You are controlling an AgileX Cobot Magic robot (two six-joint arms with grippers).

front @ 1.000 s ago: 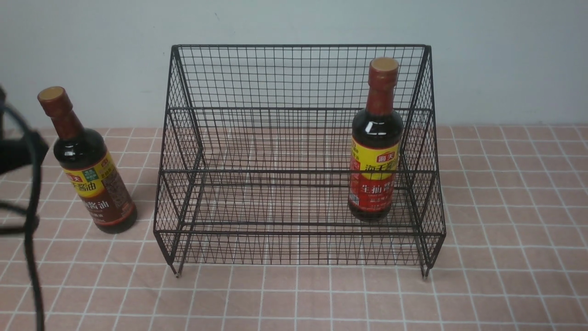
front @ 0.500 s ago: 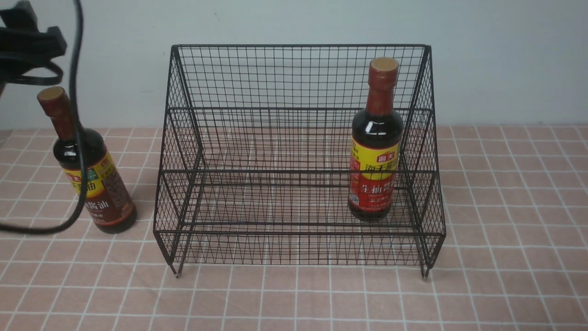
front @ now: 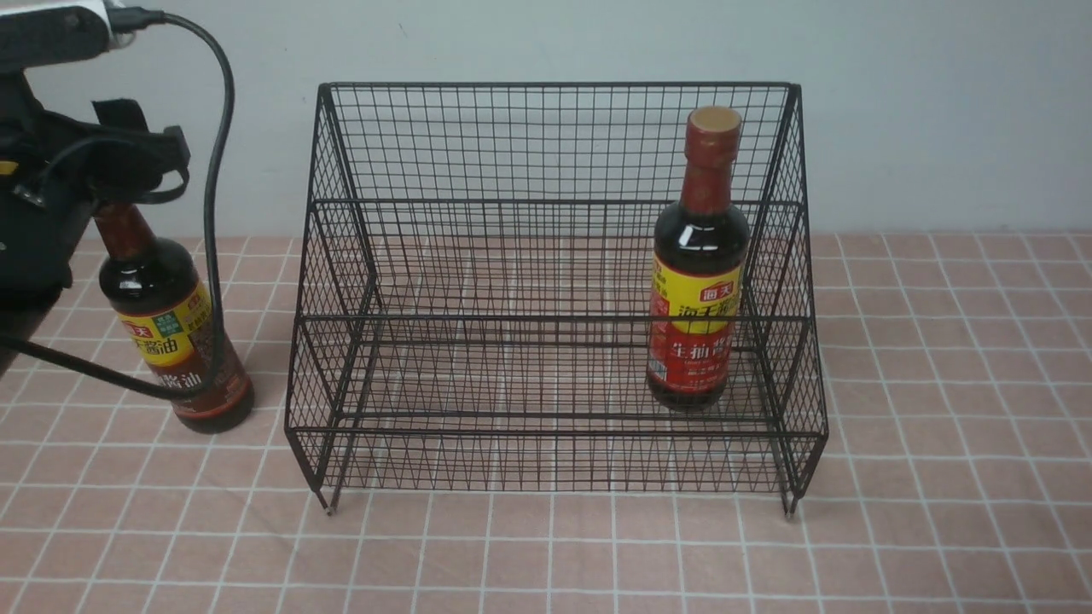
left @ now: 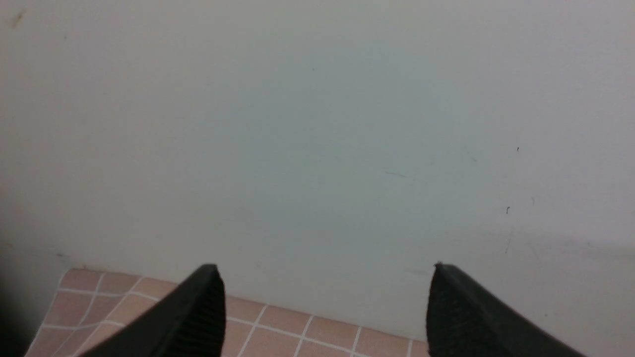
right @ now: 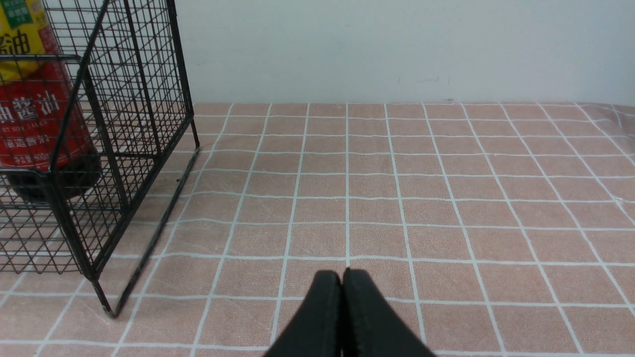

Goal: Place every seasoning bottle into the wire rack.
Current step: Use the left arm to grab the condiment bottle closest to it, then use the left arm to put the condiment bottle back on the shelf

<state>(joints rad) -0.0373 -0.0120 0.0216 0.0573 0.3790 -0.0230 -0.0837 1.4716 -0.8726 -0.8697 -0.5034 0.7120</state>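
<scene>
At the left, the left hand, spread wide, seems to hide the cap of the brown-label bottle, upright on the counter. The black wire rack fills the centre; the red-label bottle, dark with tan cap, stands in its right part. The right hand is pressed together.

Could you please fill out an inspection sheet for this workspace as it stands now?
Surface: pink tiled cloth, flat.
Job's things: red-label bottle upright inside the wire rack, at its right end; brown-label bottle upright on the cloth, left of the rack, outside it.
Clutter: nothing seen.
Grippers: left gripper open, nothing between its fingers; right gripper shut, empty, right of the rack.
Cables: black cable loops from the left arm across the brown-label bottle.
Surroundings: plain pale wall behind.
</scene>
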